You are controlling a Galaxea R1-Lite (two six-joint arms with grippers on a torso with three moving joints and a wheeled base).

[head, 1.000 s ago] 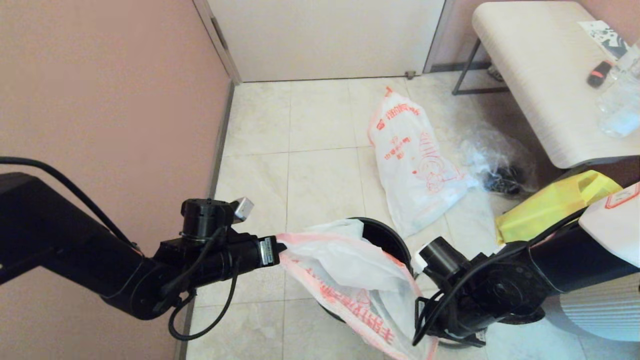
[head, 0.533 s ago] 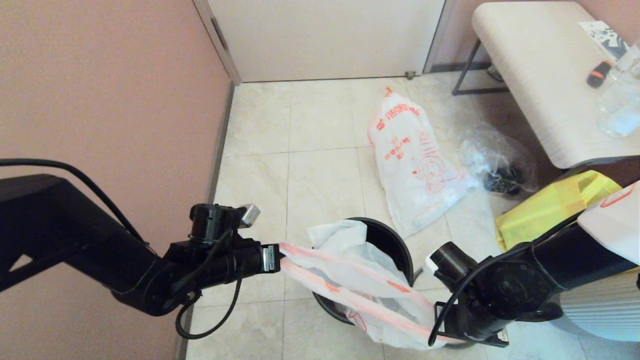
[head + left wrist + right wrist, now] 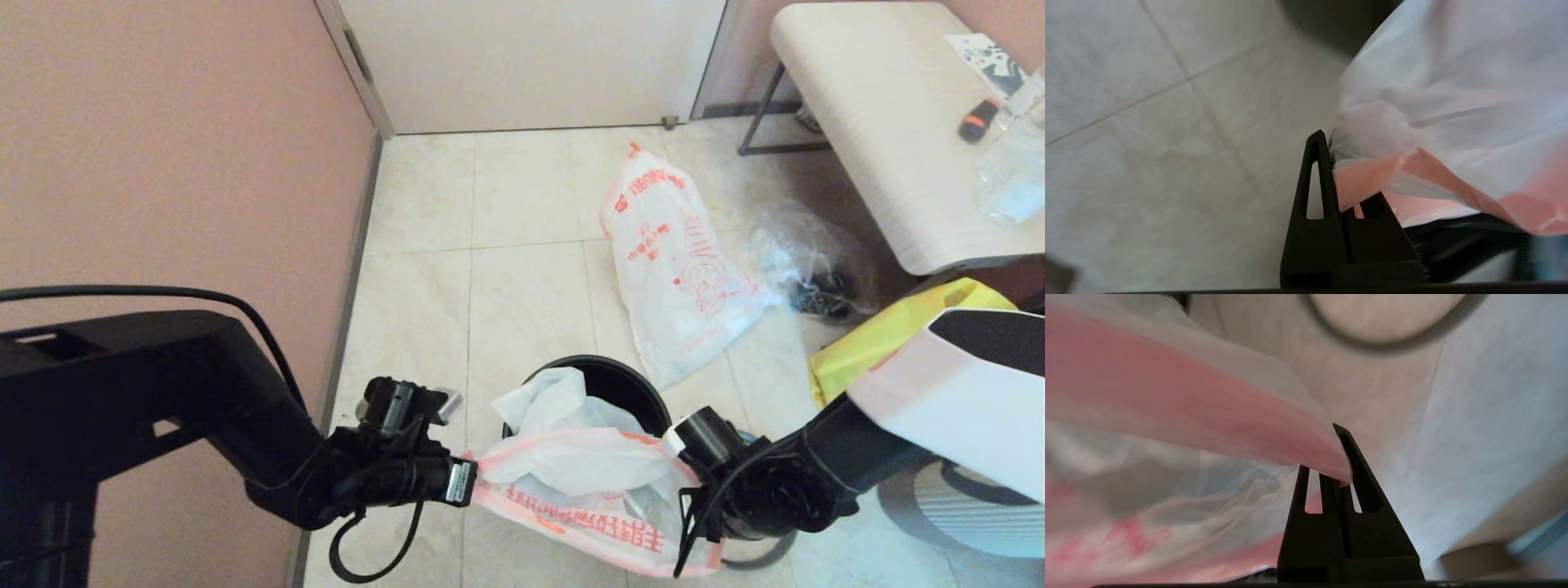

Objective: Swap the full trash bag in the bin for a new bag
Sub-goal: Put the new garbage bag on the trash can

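The new bag (image 3: 584, 482), thin and white with orange print, is stretched between my two grippers over the near side of the black bin (image 3: 616, 384). Part of it bunches up inside the bin's mouth. My left gripper (image 3: 473, 483) is shut on the bag's orange edge (image 3: 1367, 183) at the bin's left. On the bin's right, low down, my right gripper (image 3: 692, 531) is shut on the opposite orange edge (image 3: 1274, 433). The full trash bag (image 3: 673, 261), plump and printed, lies on the floor behind the bin.
A dark grey hoop (image 3: 1388, 343) lies on the tiles by my right gripper. A clear bag with dark items (image 3: 808, 269) and a yellow tote (image 3: 890, 335) sit to the right, under a white bench (image 3: 882, 131). The pink wall (image 3: 163, 163) is close on the left.
Both arms have dropped lower and come closer together with the new bag. Its mouth now hangs at the bin's near rim instead of above it.
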